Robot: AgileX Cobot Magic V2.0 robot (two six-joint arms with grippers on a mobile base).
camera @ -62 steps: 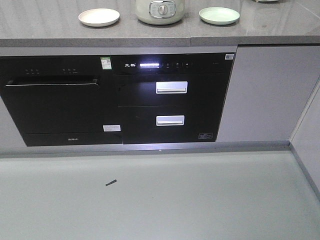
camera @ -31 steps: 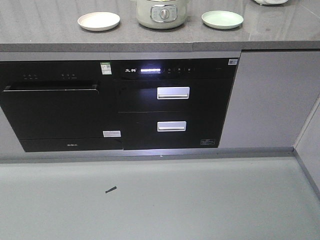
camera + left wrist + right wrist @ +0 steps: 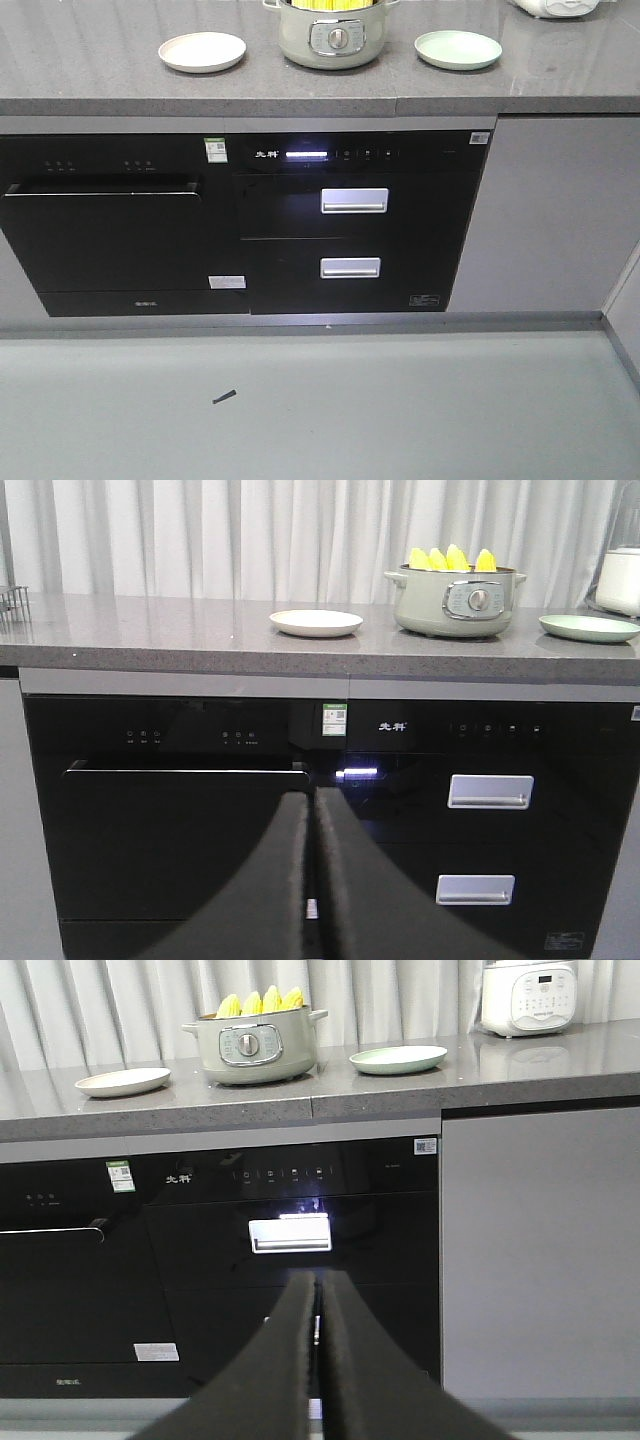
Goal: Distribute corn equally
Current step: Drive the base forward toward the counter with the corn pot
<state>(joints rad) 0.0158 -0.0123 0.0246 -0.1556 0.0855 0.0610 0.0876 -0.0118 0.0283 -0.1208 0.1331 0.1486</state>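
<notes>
Four cobs of corn (image 3: pixel 447 559) stand upright in a pale green pot (image 3: pixel 455 605) at the middle of the counter (image 3: pixel 150 630), towards its front edge. Only their bright yellow, pointed tips show above the rim, packed close together. A white plate (image 3: pixel 316 623) sits left of the pot and a green plate (image 3: pixel 590 628) right of it, both bare. The left gripper (image 3: pixel 311 810) and right gripper (image 3: pixel 318 1280) hang low in front of the black cabinet fronts, each with its fingers pressed together and holding nothing. Rising from there, an arm could knock the counter's front edge. The tapered tips could slip from a pinch, and pulling one cob may drag its neighbour out. An uneven count on the plates would spoil the split.
</notes>
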